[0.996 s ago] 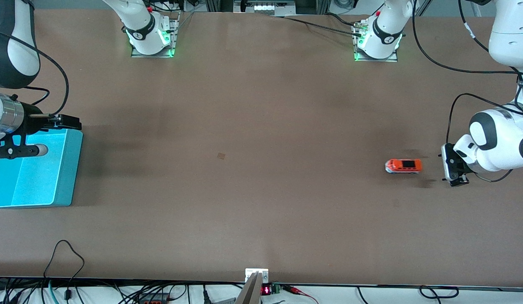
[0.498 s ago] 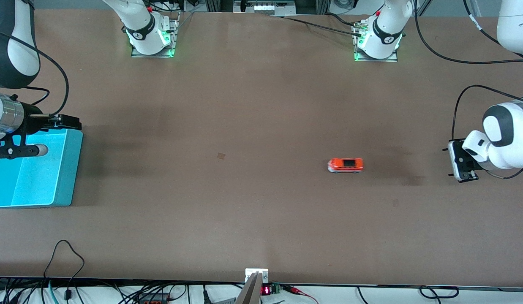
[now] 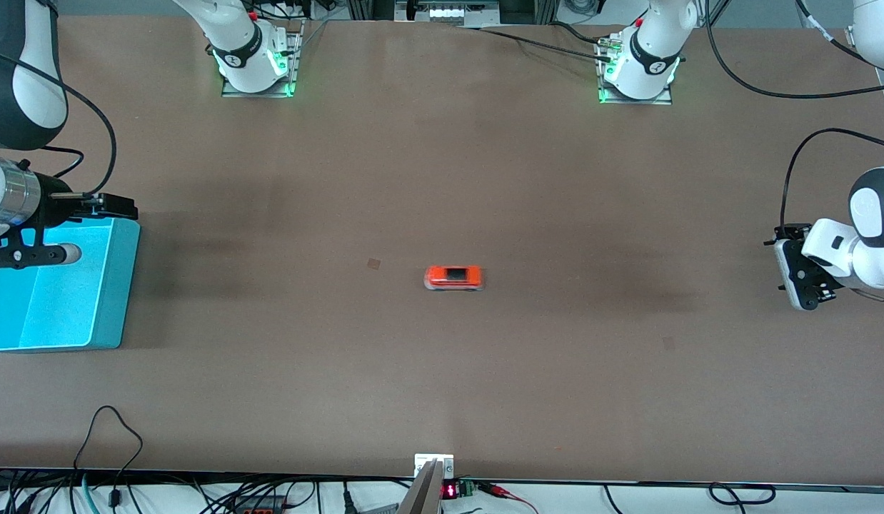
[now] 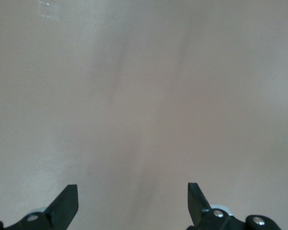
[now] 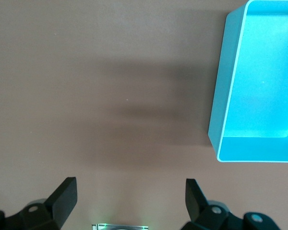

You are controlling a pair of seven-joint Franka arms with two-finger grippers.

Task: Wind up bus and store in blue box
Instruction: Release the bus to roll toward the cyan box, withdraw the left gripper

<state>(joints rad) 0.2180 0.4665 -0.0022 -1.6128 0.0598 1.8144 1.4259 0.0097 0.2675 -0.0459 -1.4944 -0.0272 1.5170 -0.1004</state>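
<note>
The small orange bus (image 3: 453, 277) stands alone on the brown table near its middle, held by nothing. The blue box (image 3: 116, 285) sits open-topped at the right arm's end of the table; its wall (image 5: 222, 105) also shows in the right wrist view. My right gripper (image 3: 118, 205) hangs open over the table beside the box's edge, with nothing between its fingers (image 5: 132, 196). My left gripper (image 3: 799, 275) hovers open and empty (image 4: 133, 201) over bare table at the left arm's end. Neither wrist view shows the bus.
A small dark square mark (image 3: 373, 263) lies on the table between the bus and the box. The arm bases (image 3: 256, 68) (image 3: 638, 71) stand along the edge farthest from the front camera. Cables (image 3: 113, 435) run along the nearest edge.
The bus has rolled from beside the left gripper to the table's middle, toward the box. The left arm has drawn back toward its end. The right arm has not moved.
</note>
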